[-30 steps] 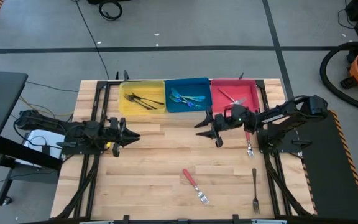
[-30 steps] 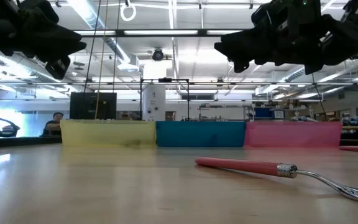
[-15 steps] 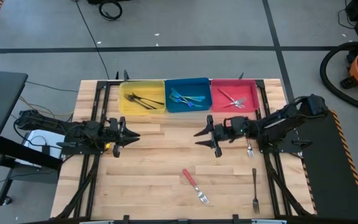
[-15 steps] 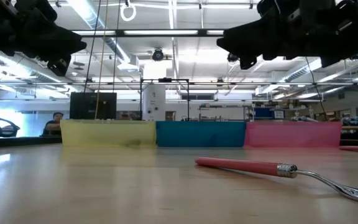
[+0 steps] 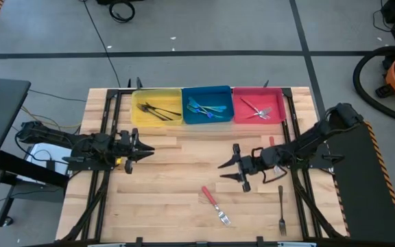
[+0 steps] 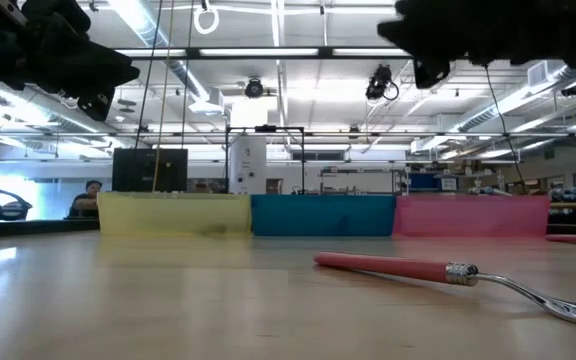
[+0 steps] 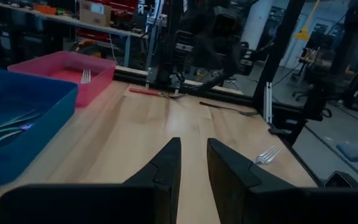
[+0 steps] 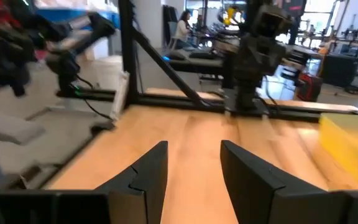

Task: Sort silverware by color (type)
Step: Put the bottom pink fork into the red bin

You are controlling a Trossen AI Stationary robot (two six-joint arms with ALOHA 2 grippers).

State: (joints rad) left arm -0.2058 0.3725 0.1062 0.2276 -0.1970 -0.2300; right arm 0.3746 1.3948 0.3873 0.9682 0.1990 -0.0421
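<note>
Above table centre-right, right gripper (image 5: 233, 171) hangs w/ fingers partly open, empty. Red-handled fork (image 5: 214, 204) lies just beyond it toward front edge; dark fork (image 5: 280, 208) nearby. Left gripper (image 5: 141, 149) waits at left, fingers narrowly apart.

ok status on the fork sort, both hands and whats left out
Right hand open, empty, above the red-handled fork. Left hand open, waiting at table's left. Dark fork loose near the front edge. Nothing blocking.

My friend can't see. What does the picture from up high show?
A wooden table with two robot arms: the right gripper, open, hovers near a red-handled fork, and the left gripper waits. Yellow, blue and pink bins hold forks.
</note>
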